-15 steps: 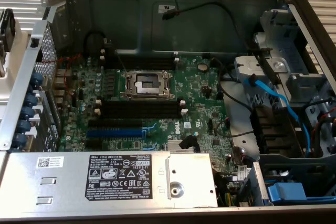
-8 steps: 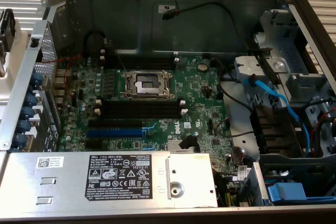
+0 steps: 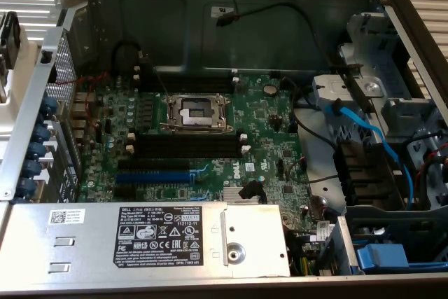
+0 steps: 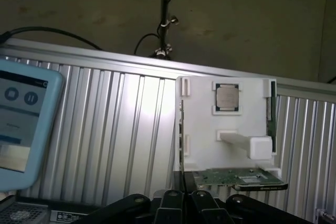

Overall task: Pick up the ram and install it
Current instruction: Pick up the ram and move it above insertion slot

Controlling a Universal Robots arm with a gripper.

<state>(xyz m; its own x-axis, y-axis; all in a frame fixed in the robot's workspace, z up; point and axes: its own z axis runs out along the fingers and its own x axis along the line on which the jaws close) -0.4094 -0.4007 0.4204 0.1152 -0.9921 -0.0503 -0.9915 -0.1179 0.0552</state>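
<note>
Claw [image 4: 185, 203]: fingers drawn almost together, nothing between them. No grip on any part.

Ram [image 4: 236, 178]: stands on edge at the side of a white holder [image 4: 205, 129], ahead of the claw and near its fingertips, offset a little to one side. Not touched. Its long axis runs along the claw's forward line, so it appears to present a short edge towards the fingers.

Black slots [image 3: 185, 146] on the motherboard [image 3: 266, 138]: empty. Judgement: pick-up not yet made, installation not done.
</note>
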